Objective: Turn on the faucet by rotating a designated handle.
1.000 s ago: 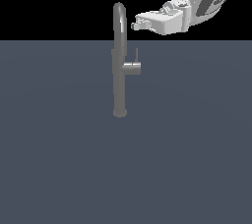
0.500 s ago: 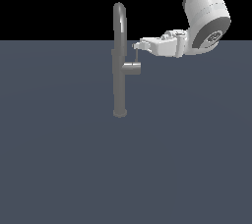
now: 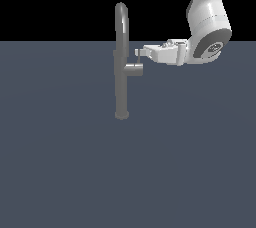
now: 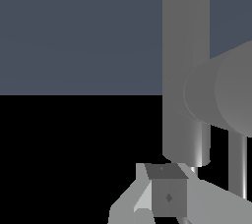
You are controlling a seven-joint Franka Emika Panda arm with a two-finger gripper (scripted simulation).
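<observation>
Your gripper [image 3: 139, 52] sits level on the exterior view's right of the faucet [image 3: 120, 67], its tip right at the thin lever rod above the handle [image 3: 134, 69]. You cannot tell whether its jaws are open or clamped. The stub projects from the column toward the gripper. Behind them the faucet stands upright on the dark grey floor [image 3: 65, 167], its spout arching overhead.

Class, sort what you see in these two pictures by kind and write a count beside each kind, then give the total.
Faucet: 1
Handle: 1
Robot arm: 1
Gripper: 1
Total: 4
</observation>
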